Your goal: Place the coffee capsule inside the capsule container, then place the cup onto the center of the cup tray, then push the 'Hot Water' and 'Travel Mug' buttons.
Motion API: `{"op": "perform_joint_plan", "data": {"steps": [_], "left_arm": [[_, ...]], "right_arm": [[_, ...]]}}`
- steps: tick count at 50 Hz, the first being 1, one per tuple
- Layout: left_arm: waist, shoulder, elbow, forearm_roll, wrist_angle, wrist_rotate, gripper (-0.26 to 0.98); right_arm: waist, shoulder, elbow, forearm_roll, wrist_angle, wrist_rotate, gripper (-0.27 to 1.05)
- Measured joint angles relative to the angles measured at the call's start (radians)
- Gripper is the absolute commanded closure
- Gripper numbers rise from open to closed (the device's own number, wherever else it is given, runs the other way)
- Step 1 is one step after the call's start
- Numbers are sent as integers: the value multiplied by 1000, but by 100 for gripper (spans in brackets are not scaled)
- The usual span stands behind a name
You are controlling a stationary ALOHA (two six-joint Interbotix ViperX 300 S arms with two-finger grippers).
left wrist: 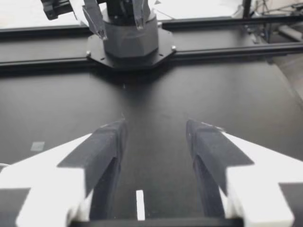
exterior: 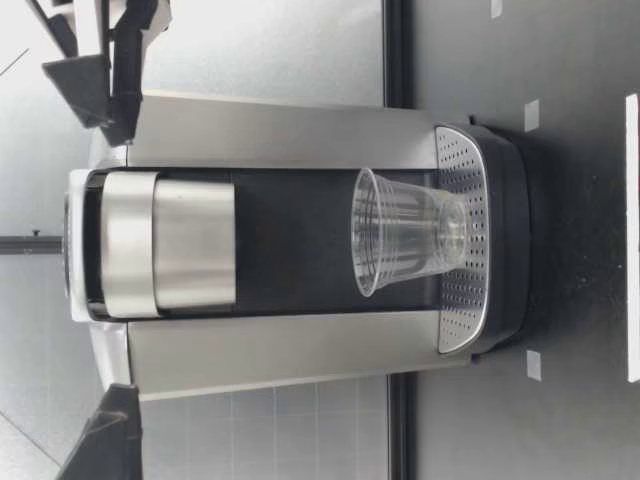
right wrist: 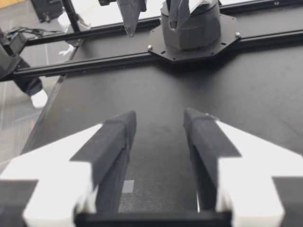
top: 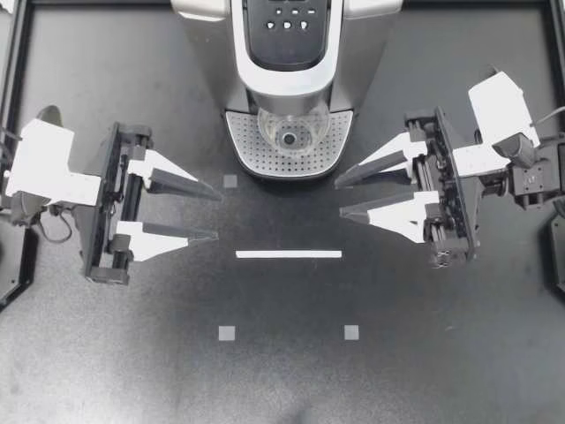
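A clear plastic cup (top: 288, 134) stands upright on the perforated cup tray (top: 252, 150) of the silver coffee machine (top: 203, 53), under its spout. From table height the cup (exterior: 405, 245) sits mid-tray (exterior: 452, 160). The machine's buttons (top: 287, 22) lie on its dark top panel. No capsule shows in any view. My left gripper (top: 216, 214) hovers open to the tray's left, with nothing between its fingers (left wrist: 106, 142). My right gripper (top: 340, 197) is open too, to the tray's right, and its fingers (right wrist: 116, 137) hold nothing.
A white tape strip (top: 289, 254) lies in front of the machine, with small grey squares (top: 227, 333) around it. Black frame rails (top: 18, 53) edge the table. Each wrist view shows the other arm's base (left wrist: 130, 33) across the dark tabletop.
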Motion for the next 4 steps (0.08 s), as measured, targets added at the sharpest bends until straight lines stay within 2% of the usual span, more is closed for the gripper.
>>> {"op": "perform_joint_plan", "data": {"steps": [4], "left_arm": [[0,0,0,0,0,0,27]], "right_arm": [[0,0,0,-2,0,0,27]]}}
